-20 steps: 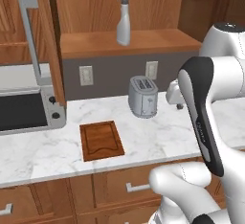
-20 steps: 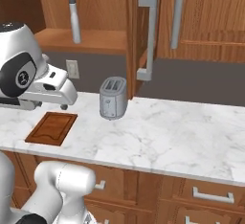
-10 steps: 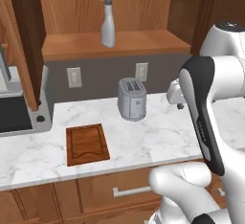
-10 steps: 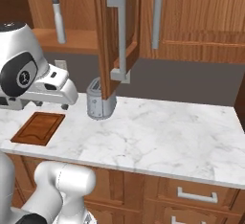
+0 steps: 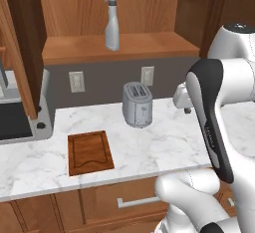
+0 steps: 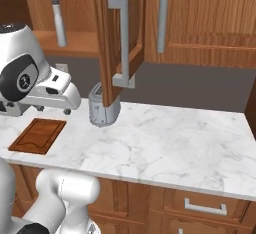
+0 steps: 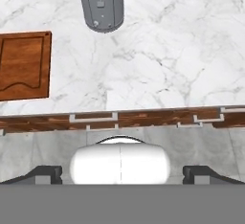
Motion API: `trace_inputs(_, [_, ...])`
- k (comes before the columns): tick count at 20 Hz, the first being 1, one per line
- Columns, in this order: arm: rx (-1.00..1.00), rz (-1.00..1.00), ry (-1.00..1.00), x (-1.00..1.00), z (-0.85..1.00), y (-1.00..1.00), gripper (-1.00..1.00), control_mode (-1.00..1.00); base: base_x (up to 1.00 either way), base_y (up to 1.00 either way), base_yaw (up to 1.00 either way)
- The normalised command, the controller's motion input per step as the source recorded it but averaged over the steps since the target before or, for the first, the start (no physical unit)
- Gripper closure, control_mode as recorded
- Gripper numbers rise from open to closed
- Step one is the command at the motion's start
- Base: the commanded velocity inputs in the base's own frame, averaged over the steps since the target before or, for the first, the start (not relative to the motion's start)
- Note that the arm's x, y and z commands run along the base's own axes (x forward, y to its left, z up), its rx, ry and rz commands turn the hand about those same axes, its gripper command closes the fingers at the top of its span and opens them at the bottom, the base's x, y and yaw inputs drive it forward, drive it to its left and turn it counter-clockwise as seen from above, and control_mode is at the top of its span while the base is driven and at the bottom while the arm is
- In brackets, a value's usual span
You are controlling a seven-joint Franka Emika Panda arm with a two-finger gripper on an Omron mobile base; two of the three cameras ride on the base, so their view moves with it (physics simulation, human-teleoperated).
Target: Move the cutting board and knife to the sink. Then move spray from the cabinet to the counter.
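Board point(image 5: 90, 152) lying flat on the counter point(image 5: 164, 145), left of the toaster point(image 5: 137, 104) and near the front edge. Reddish-brown wood, roughly square, with a thin groove just inside the rim that dips into a wavy curve along the near side. Nothing resting on top. Seen again in the right base view point(image 6: 38, 135) beside the arm, and from above in the hand view point(image 7: 24, 66), cut off at the left edge.

Spray point(image 5: 112, 20) standing upright on the shelf inside the open cabinet point(image 5: 129, 45), above and slightly left of the toaster. Slim, pale grey-white body, pale trigger head pointing left. In the right base view point(image 6: 59, 19) a thin upright shape on the same shelf, left of the swung-out door point(image 6: 120, 38) with its long grey bar handle.

Gripper point(image 7: 122, 173) held high over the counter's front edge, pointing down, tips spread wide apart, nothing between them.

Counter white marble with grey veins, brown drawers point(image 6: 200, 203) beneath.
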Motion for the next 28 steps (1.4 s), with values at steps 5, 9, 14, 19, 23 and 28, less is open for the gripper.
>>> trace_inputs(5, [0.0,0.0,0.0,0.0,0.0,0.0,-1.0,-1.0,0.14,-0.08,0.0])
trace_inputs(9, [0.0,0.0,0.0,0.07,-0.05,0.04,-1.0,-1.0,0.0,0.0,0.0])
trace_inputs(14, [0.0,0.0,0.01,0.62,-0.2,0.81,-1.0,-1.0,0.0,0.0,0.0])
trace_inputs(19, [0.02,0.0,0.12,0.67,-0.31,1.0,-1.0,-1.0,0.0,0.0,0.0])
trace_inputs(23, [0.11,0.02,0.16,0.71,-0.23,0.7,-1.0,-1.0,0.0,0.0,0.0])
trace_inputs(28, [0.03,0.0,0.2,0.71,-0.28,0.58,-1.0,-1.0,0.0,0.0,0.0])
